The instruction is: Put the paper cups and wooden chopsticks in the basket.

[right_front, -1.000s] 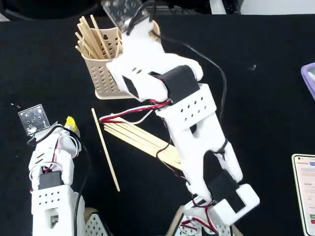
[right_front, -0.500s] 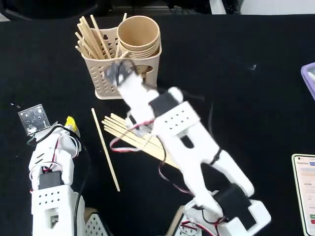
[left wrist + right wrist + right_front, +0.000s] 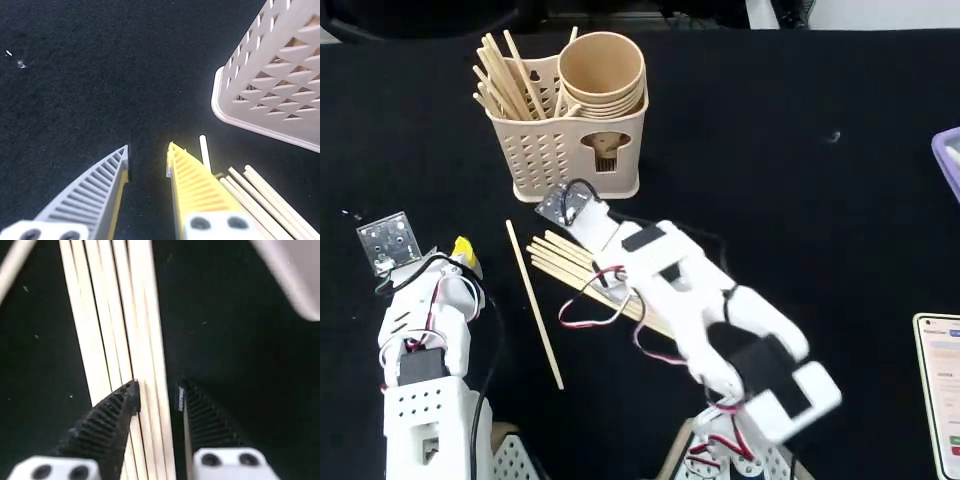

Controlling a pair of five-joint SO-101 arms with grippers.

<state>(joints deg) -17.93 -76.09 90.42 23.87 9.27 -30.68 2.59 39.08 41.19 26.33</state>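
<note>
- Now the right end effector [image 3: 157, 390], partly open and empty, straddles loose chopsticks [image 3: 115, 315] lying just near of the basket [image 3: 565, 150].
- Settle lower, centre on the bundle, then close squarely.

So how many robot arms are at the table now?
2. The left arm stands left of a lone chopstick, left gripper open above the black table. The right arm stretches over the chopstick bundle, right gripper open just over it.
</note>
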